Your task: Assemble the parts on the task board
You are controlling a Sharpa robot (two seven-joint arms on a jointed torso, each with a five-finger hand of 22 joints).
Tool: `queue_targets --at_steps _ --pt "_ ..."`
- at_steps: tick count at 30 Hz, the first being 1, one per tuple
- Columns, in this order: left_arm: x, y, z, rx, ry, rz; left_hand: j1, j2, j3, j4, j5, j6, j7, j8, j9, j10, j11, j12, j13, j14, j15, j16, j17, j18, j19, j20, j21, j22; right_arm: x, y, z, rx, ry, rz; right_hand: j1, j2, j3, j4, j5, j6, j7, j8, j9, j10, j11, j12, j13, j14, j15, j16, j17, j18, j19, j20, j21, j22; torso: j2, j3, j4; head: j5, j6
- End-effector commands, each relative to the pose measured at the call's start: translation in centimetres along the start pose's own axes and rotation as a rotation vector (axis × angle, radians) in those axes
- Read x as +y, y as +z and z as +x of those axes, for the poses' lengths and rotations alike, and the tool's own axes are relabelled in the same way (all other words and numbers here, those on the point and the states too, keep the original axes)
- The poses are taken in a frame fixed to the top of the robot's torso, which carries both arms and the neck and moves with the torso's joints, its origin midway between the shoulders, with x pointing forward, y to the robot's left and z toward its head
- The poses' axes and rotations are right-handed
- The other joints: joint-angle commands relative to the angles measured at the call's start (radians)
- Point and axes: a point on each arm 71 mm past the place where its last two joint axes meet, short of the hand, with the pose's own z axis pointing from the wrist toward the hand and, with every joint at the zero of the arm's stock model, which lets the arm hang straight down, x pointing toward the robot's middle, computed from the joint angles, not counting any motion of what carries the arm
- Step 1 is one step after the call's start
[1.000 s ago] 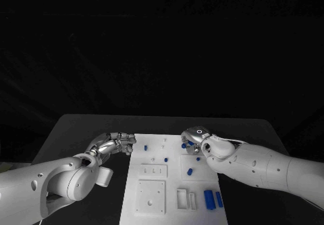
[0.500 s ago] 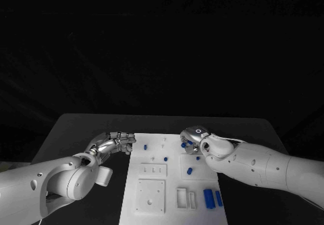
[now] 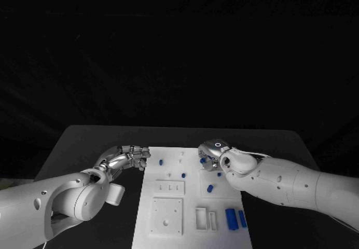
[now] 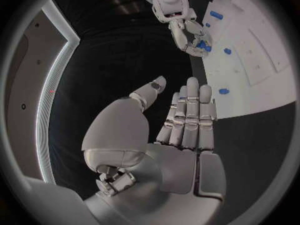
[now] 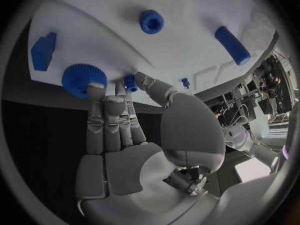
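Right hand sits over the far right part of the board, fingers curled down. In the right wrist view its fingertips are at a round ribbed gear and a small blue piece beside it; one fingertip touches the gear's rim. Whether anything is actually pinched, I cannot tell. In the left wrist view the same hand shows fingers closed round a bit of blue at the board's edge.

Left hand lies just off the board's left edge, over the dark surface. Left wrist view: palm flat, fingers straight and side by side, thumb apart, nothing held. Open, empty.

Board: white plate, central on the surface, long side running away from the robot.

Parts seen from the head camera:
- small peg standing near the far left corner of the board, just beside the left hand's fingertips
- second peg further in, mid-board
- short cylinder lying right of the middle, just below the right hand
- two long bars lying side by side at the near right

Right wrist view adds: a square block at the board's edge near the gear, a round cap with a hollow centre, and a lying cylinder, all apart from the hand.

Board also has recessed square plates on its left half, near end.
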Motion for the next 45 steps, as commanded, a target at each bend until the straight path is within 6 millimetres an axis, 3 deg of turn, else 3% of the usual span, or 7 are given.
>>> queue_targets --at_steps 1,13,23,27,38,45 --pt "-0.1 0.0 0.2 0.018 -0.009 0.005 -0.011 -0.002 0.004 -0.004 -0.006 -0.005 0.003 -0.006 0.000 -0.002 0.007 -0.007 -0.001 -0.001 0.005 -0.004 0.001 0.023 -0.002 -0.007 0.004 0.000 0.5 -0.4 1.8 0.108 -0.005 -0.019 -0.011 0.002 -0.005 0.004 -0.006 0.007 0.002 0.003 0.002 0.015 -0.001 -0.001 0.004 -0.006 -0.003 0.002 -0.003 0.069 0.014 -0.009 0.011 0.026 0.000 0.0002 0.0007 0.000 -0.001" --pt "-0.1 0.1 0.3 0.020 -0.009 0.002 -0.010 -0.001 0.005 -0.006 -0.005 -0.005 0.003 -0.006 0.000 -0.001 0.007 -0.007 0.000 -0.001 0.005 -0.004 0.002 0.023 -0.002 -0.007 0.004 0.000 0.9 -0.3 1.8 0.102 0.000 -0.032 -0.020 0.021 -0.009 0.013 -0.005 0.021 -0.005 0.011 0.009 0.037 -0.011 0.008 0.024 -0.004 -0.013 0.003 -0.006 0.069 0.009 -0.011 0.036 0.025 0.000 0.0005 0.0001 -0.001 -0.002" --pt "0.0 0.1 0.3 0.022 -0.009 -0.002 -0.008 0.000 0.009 -0.009 -0.001 -0.005 0.003 -0.006 0.000 -0.001 0.007 -0.008 0.000 -0.001 0.005 -0.004 0.002 0.023 -0.002 -0.007 0.005 -0.001 1.0 -0.2 1.8 0.101 0.003 -0.032 -0.035 0.091 -0.016 -0.009 -0.005 0.098 -0.041 0.056 0.045 0.122 -0.048 0.060 0.093 -0.007 -0.049 0.006 -0.006 0.069 -0.004 -0.010 0.087 0.025 0.001 0.0001 0.0005 -0.004 -0.002" --pt "0.0 0.1 0.3 0.023 -0.009 -0.002 -0.008 0.000 0.010 -0.010 0.001 -0.005 0.003 -0.006 0.000 -0.001 0.007 -0.008 0.000 -0.001 0.005 -0.005 0.003 0.023 -0.002 -0.007 0.005 -0.001 0.9 -0.2 1.7 0.092 0.000 -0.023 -0.043 0.106 -0.014 -0.025 -0.005 0.107 -0.047 0.064 0.062 0.129 -0.055 0.070 0.123 -0.006 -0.056 0.007 -0.006 0.069 -0.011 -0.011 0.101 0.024 0.000 -0.0003 0.0004 -0.004 -0.003" --pt "0.0 0.1 0.2 0.021 -0.009 -0.003 -0.006 0.000 0.013 -0.014 0.005 -0.005 0.003 -0.006 0.001 0.000 0.007 -0.009 0.000 -0.001 0.005 -0.005 0.003 0.023 -0.003 -0.007 0.006 -0.001 1.4 -0.4 0.9 -0.003 0.010 -0.021 -0.052 0.115 0.000 -0.048 -0.005 0.115 -0.051 0.071 0.092 0.128 -0.061 0.080 0.180 -0.005 -0.062 0.011 -0.005 0.069 -0.015 -0.016 0.121 0.022 0.001 0.0001 -0.0005 -0.004 0.004" --pt "0.0 0.1 0.1 0.017 -0.008 -0.003 -0.006 0.000 0.014 -0.015 0.005 -0.005 0.003 -0.006 0.001 0.000 0.007 -0.009 0.000 -0.001 0.005 -0.005 0.003 0.023 -0.003 -0.007 0.006 -0.001 2.0 -0.3 -0.4 -0.109 -0.002 -0.031 -0.048 0.106 0.013 -0.050 -0.005 0.120 -0.053 0.072 0.102 0.127 -0.063 0.082 0.202 -0.003 -0.064 0.013 -0.004 0.069 -0.014 -0.019 0.129 0.021 0.000 0.0001 -0.0009 -0.002 0.012"
